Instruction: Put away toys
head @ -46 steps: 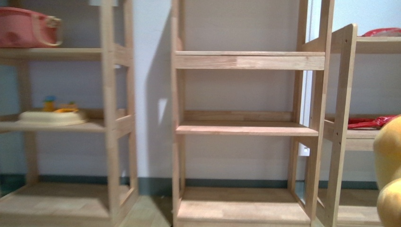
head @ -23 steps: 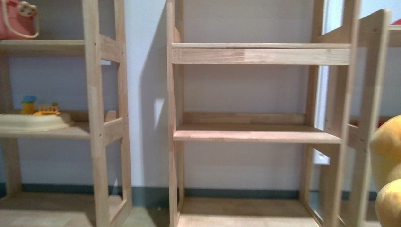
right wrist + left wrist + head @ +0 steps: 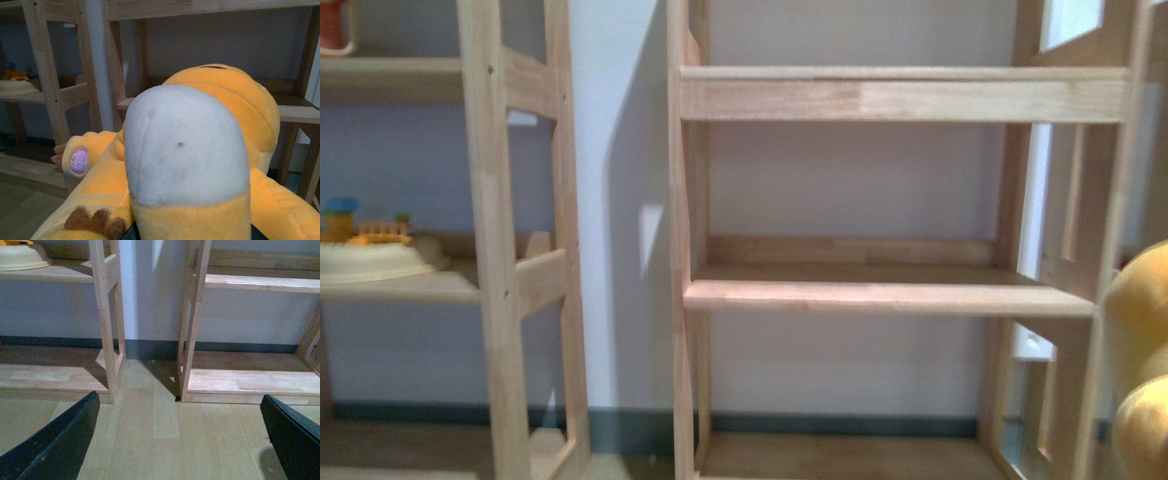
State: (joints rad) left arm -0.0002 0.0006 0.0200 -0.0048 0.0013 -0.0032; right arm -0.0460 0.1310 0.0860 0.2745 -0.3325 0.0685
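The orange-yellow plush animal fills the right wrist view, with a pale grey-white patch toward the camera and a round lilac paw pad at its side. My right gripper is shut on the plush animal; its fingers are hidden under the plush. In the front view only a bulge of the plush shows at the right edge, beside the middle wooden shelf unit. My left gripper is open, its two black fingers wide apart over the wooden floor, holding nothing.
Three open wooden shelf units stand against the white wall. The left unit carries a cream tray with small colourful toys, also in the left wrist view. A narrow strip of floor lies between the left and middle units.
The front view has shifted closer and rightward: the shelf units look larger and the left unit has slid toward the left edge. The plush stays at the right edge.
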